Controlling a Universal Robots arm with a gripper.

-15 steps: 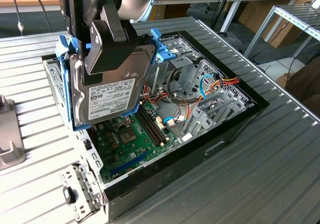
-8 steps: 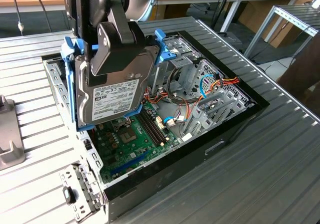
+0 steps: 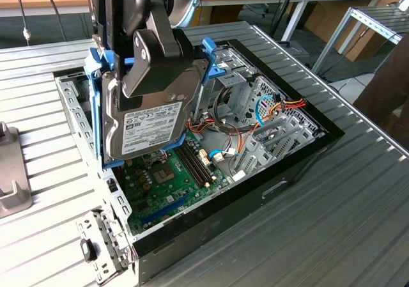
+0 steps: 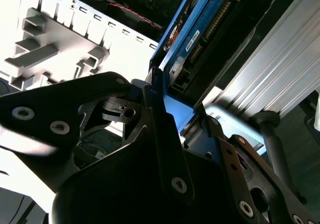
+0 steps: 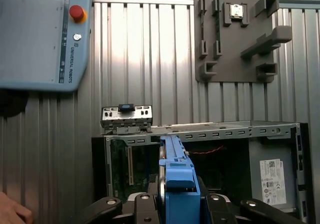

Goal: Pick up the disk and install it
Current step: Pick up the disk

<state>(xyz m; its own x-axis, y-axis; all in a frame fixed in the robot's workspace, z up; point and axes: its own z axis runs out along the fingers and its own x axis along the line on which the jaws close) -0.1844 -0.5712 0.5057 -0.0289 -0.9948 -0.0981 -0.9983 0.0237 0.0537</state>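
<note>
The disk (image 3: 150,124), a grey metal drive with a white label in a light-blue carrier, hangs on edge above the open computer case (image 3: 281,188). It is over the case's side nearest the exterior view's left, above the green motherboard (image 3: 167,183). My gripper (image 3: 148,58) is shut on the disk, one black finger lying across its labelled face. In the first wrist view the blue carrier (image 5: 177,176) stands edge-on between my fingers (image 5: 122,206), with the case opening beyond it. The second wrist view shows the disk's blue underside (image 4: 197,32) clamped in the gripper (image 4: 162,116).
A metal drive cage (image 3: 250,89) and loose coloured cables (image 3: 281,108) fill the case's far half. A loose bracket (image 5: 126,118) lies just outside the case wall. On the ribbed table are a grey fixture plate (image 5: 235,39) and a teach pendant (image 5: 40,34). A hand (image 5: 10,211) is at the edge.
</note>
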